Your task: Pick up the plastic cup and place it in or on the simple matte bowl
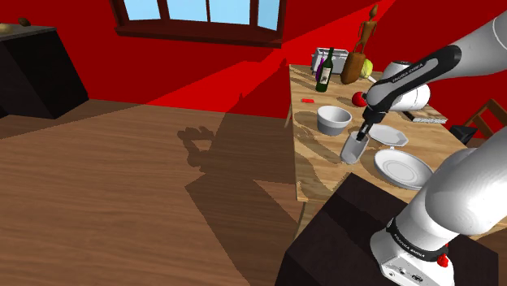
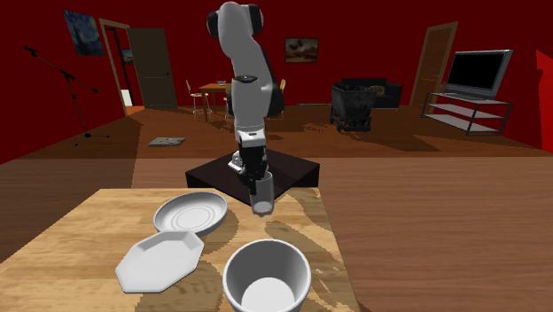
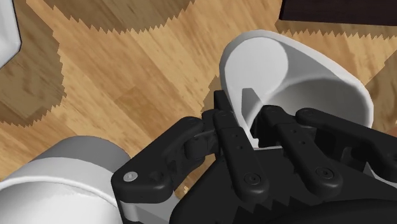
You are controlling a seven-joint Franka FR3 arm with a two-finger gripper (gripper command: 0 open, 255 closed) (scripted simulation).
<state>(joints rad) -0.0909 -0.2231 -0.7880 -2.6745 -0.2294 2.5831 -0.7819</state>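
Gripper pinching grey cup by its wall | cup tilted, over wood table | white bowl near, shoulder view's left

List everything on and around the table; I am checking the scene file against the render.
cup: one, grey, in the end effector, near the table's edge
bowl: one, white-grey, on the table beyond the cup
octagonal plate: one, white, on the table beside the bowl
round plate: one, white, on the table nearest the stand
wine bottle: one, dark, table's far end
apple: one, red, behind the bowl
table: one, wooden, shoulder view's right
window: one, brown-framed, shoulder view's top
arm: one, white with dark joints, reaching from the stand
end effector: one, black, shut on the cup's wall
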